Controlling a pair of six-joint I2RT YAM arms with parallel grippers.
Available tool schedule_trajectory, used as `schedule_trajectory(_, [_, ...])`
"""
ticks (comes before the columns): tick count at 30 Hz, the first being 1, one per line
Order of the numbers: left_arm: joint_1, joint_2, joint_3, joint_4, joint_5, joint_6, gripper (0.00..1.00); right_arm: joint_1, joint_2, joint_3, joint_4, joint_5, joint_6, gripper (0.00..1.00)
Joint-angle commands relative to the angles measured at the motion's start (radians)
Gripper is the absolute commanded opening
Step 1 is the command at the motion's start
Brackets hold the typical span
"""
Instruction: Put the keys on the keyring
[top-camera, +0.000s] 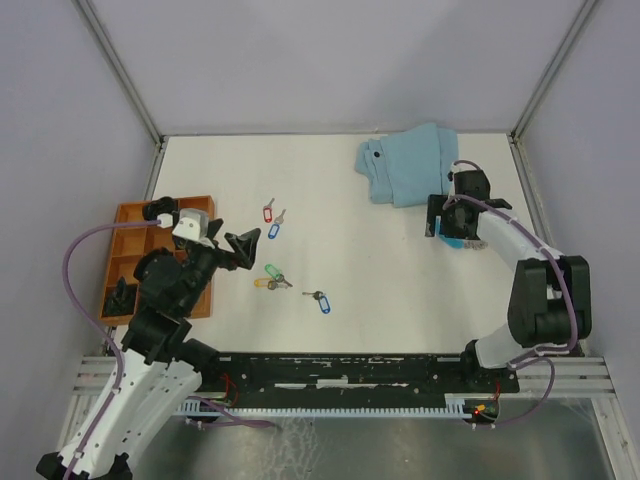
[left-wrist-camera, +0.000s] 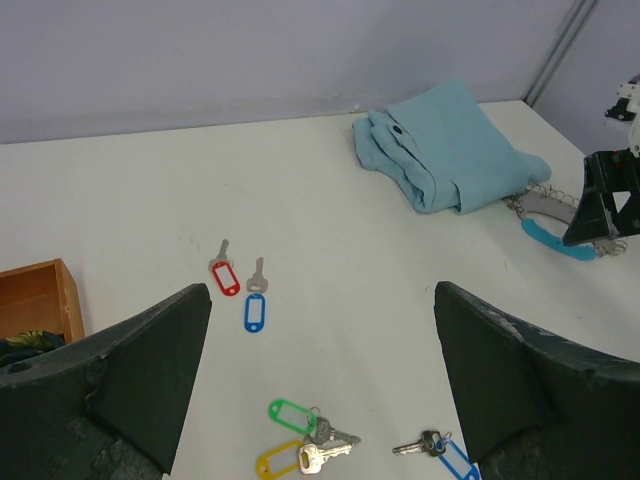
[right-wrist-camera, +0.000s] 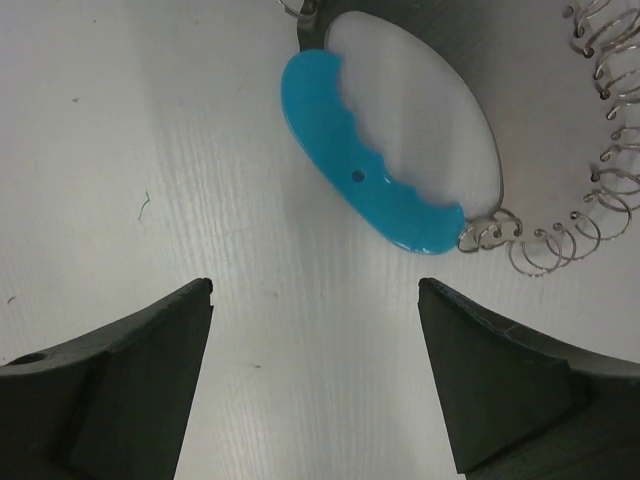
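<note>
Several keys lie on the white table: a red-tagged key (top-camera: 268, 211) (left-wrist-camera: 224, 276), a blue-tagged key (top-camera: 274, 229) (left-wrist-camera: 255, 309), a green-tagged key (top-camera: 272, 271) (left-wrist-camera: 293, 414) beside a yellow-tagged key (top-camera: 263, 283) (left-wrist-camera: 281, 463), and another blue-tagged key (top-camera: 322, 301) (left-wrist-camera: 452, 459). My left gripper (top-camera: 243, 250) (left-wrist-camera: 322, 295) hangs open to their left, holding nothing. The keyring (top-camera: 458, 243) (left-wrist-camera: 548, 238) (right-wrist-camera: 360, 180) lies flat at the right, its blue plastic section joined to coiled grey wire. Directly above it, my right gripper (top-camera: 447, 228) (right-wrist-camera: 315, 285) is open, with the blue section just beyond its fingertips.
A folded light-blue cloth (top-camera: 410, 165) (left-wrist-camera: 450, 150) lies at the back right, touching the keyring's far side. An orange compartment tray (top-camera: 130, 215) (left-wrist-camera: 40, 295) stands at the left edge. Grey walls and metal posts enclose the table.
</note>
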Motion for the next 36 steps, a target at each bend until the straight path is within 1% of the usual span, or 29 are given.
schedule_trajectory(1, [-0.002, 0.044, 0.027, 0.025, 0.046, 0.026, 0.99, -0.025, 0.102, 0.085, 0.116, -0.036, -0.020, 0.90])
schedule_trajectory(5, [-0.002, 0.076, 0.027, 0.030, 0.046, 0.027, 0.99, -0.038, 0.209, 0.125, 0.132, -0.022, -0.031, 0.84])
schedule_trajectory(9, [-0.002, 0.113, 0.036, 0.030, 0.054, 0.031, 0.99, -0.045, 0.265, 0.150, 0.132, -0.010, -0.045, 0.80])
schedule_trajectory(17, [-0.002, 0.116, 0.035, 0.036, 0.075, 0.033, 0.99, -0.046, 0.323, 0.163, 0.089, 0.018, -0.061, 0.78])
schedule_trajectory(23, [-0.001, 0.097, 0.034, 0.042, 0.097, 0.029, 1.00, -0.042, 0.337, 0.141, 0.013, -0.040, -0.033, 0.72])
schedule_trajectory(26, [-0.002, 0.084, 0.033, 0.042, 0.101, 0.026, 1.00, -0.020, 0.324, 0.121, -0.025, -0.039, -0.017, 0.67])
schedule_trajectory(31, [-0.003, 0.053, 0.028, 0.043, 0.109, 0.021, 0.99, 0.044, 0.303, 0.108, -0.089, -0.004, -0.005, 0.64])
schedule_trajectory(36, [-0.013, 0.028, 0.025, 0.043, 0.110, 0.015, 1.00, 0.144, 0.289, 0.101, -0.134, -0.007, 0.052, 0.60])
